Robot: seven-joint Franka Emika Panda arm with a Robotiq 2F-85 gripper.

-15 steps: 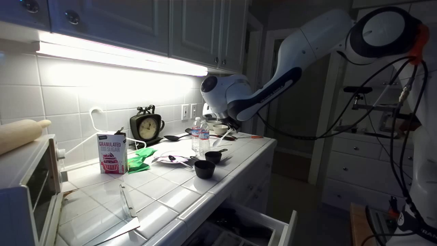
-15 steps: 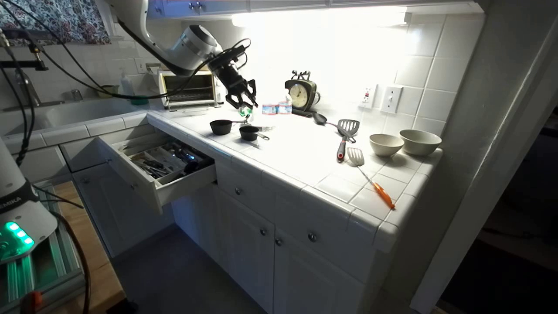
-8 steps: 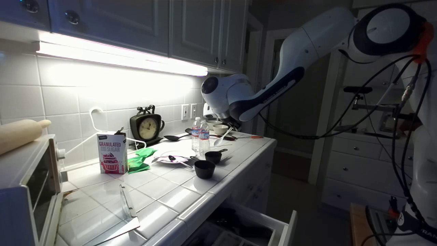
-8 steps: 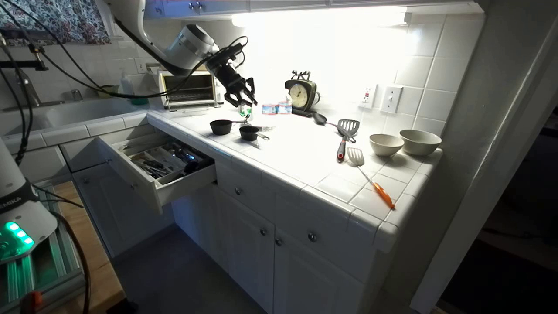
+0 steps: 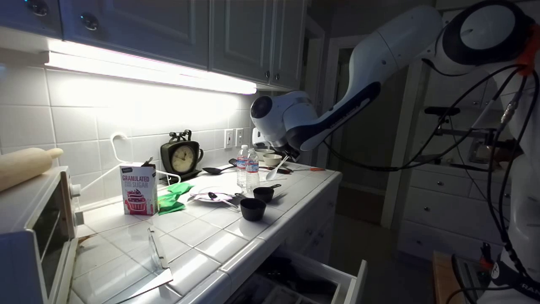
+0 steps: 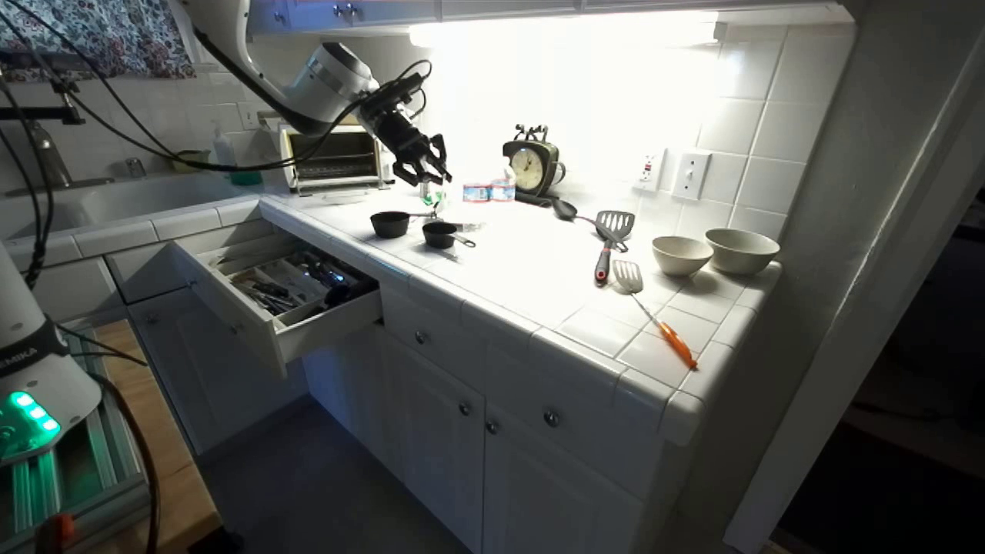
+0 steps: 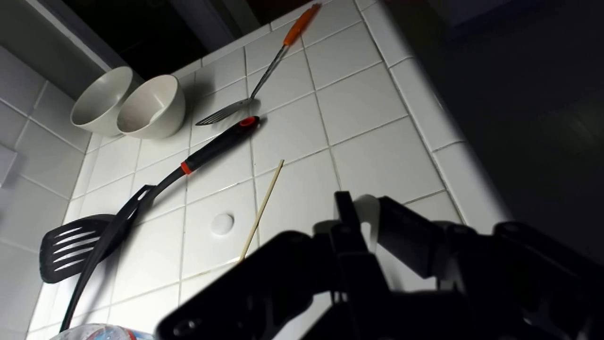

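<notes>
My gripper [image 7: 365, 212] is shut on a white handle [image 7: 367, 206]. In an exterior view this belongs to a white spoon [image 5: 273, 172] hanging tilted, bowl downward, over the tiled counter; whether the bowl touches the tiles I cannot tell. The gripper [image 6: 433, 181] also shows in an exterior view, where glare hides the spoon. Near it on the counter are a thin wooden stick [image 7: 264, 206], a small white disc [image 7: 222, 224], a black slotted turner [image 7: 78, 245] and a metal spatula with an orange handle [image 7: 299, 27].
Two water bottles [image 5: 252, 173] stand close by the spoon. Two black measuring cups [image 5: 253, 210], a plate [image 5: 206, 196], a green bag [image 5: 172, 202], a sugar box [image 5: 139, 190] and a clock [image 5: 183, 158] share the counter. Two bowls [image 6: 682, 256] sit at its end. A drawer [image 6: 327, 332] hangs open.
The arm has drawn back slightly, carrying the spoon a little away from the bottles; in an exterior view the gripper has shifted left and up. Its grip is unchanged.
</notes>
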